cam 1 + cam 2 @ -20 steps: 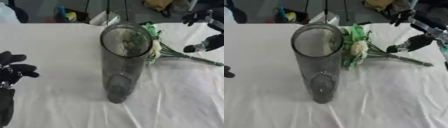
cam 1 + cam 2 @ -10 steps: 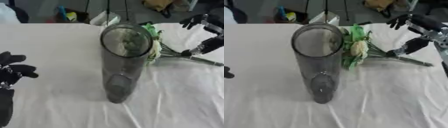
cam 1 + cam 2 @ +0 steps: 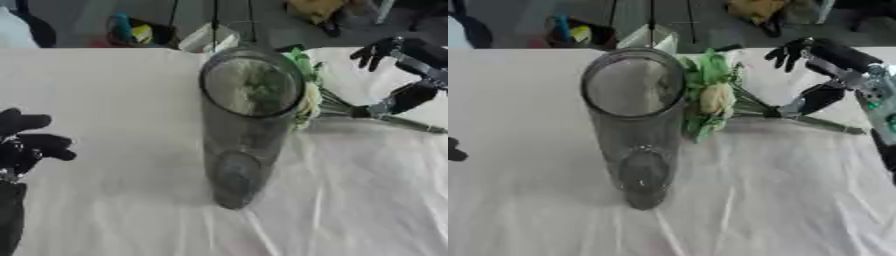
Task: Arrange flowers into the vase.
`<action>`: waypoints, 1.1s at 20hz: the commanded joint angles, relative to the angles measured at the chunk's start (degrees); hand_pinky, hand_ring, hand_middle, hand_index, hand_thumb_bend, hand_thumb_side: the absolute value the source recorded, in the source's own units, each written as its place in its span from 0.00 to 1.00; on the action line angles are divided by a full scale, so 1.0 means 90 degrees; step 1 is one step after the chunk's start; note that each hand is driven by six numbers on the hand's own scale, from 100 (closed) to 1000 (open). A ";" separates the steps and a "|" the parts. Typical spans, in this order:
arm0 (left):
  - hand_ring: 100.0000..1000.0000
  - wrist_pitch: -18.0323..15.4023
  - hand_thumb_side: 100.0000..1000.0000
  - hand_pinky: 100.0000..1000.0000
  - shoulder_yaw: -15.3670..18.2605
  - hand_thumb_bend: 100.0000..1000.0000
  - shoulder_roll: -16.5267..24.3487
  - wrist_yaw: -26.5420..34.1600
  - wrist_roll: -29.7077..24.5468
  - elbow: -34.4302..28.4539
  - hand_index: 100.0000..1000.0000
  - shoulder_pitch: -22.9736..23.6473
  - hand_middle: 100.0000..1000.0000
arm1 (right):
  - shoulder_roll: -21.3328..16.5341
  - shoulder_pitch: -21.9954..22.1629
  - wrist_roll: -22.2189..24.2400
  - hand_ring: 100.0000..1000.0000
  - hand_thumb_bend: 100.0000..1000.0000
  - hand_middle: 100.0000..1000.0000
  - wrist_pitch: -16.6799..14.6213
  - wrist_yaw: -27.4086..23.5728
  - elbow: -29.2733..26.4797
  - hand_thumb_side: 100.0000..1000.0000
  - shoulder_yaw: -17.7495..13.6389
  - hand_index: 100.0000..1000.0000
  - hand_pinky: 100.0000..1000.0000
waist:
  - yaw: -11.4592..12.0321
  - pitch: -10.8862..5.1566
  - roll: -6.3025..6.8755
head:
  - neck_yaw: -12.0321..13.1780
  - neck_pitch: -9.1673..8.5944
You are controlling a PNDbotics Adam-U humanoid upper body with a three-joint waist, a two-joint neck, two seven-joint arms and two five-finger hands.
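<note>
Black left hand [image 3: 26,145] idles low at left, fingers open on nothing. Glass vase [image 3: 633,125] stands mid-cloth: likely fragile, tippy. Flower [image 3: 715,100] lies just right of it, probably light and floppy; best taken mid-stem, where right hand [image 3: 820,95] is reaching.

A white cloth [image 3: 114,100] covers the table, lying in soft wrinkles toward the near edge, evenly lit with only faint shadows. Past the far edge the floor [image 3: 527,20] shows grey and dim. Clutter sits back there: a dark bin-like shape with blue and yellow bits [image 3: 131,32], thin dark poles [image 3: 214,17] rising upward, a yellowish heap [image 3: 754,10], and a pale boxy object [image 3: 208,37].
</note>
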 commanded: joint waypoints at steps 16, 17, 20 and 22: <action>0.61 0.0011 1.00 0.54 -0.0105 0.03 -0.0010 -0.0017 -0.0077 -0.0115 0.87 -0.0112 0.70 | 0.0115 -0.0118 -0.0151 0.49 0.58 0.52 -0.0120 0.0174 0.0013 0.42 0.0155 0.75 0.65 | 0.0099 0.0034 -0.0131 | -0.0127 -0.0113; 0.61 0.0011 1.00 0.54 -0.0108 0.03 -0.0012 -0.0018 -0.0082 -0.0115 0.87 -0.0116 0.70 | 0.0131 -0.0132 -0.0182 0.49 0.58 0.52 -0.0111 0.0214 0.0052 0.42 0.0165 0.75 0.65 | 0.0103 0.0040 -0.0133 | -0.0141 -0.0120; 0.61 0.0009 1.00 0.54 -0.0111 0.03 -0.0015 -0.0024 -0.0090 -0.0115 0.87 -0.0119 0.70 | 0.0167 -0.0158 -0.0249 0.49 0.56 0.52 -0.0096 0.0338 0.0154 0.41 0.0191 0.75 0.65 | 0.0113 0.0055 -0.0133 | -0.0166 -0.0126; 0.61 0.0009 1.00 0.54 -0.0111 0.03 -0.0017 -0.0027 -0.0091 -0.0115 0.87 -0.0121 0.70 | 0.0185 -0.0166 -0.0284 0.49 0.54 0.52 -0.0097 0.0408 0.0202 0.40 0.0206 0.75 0.65 | 0.0115 0.0063 -0.0132 | -0.0174 -0.0129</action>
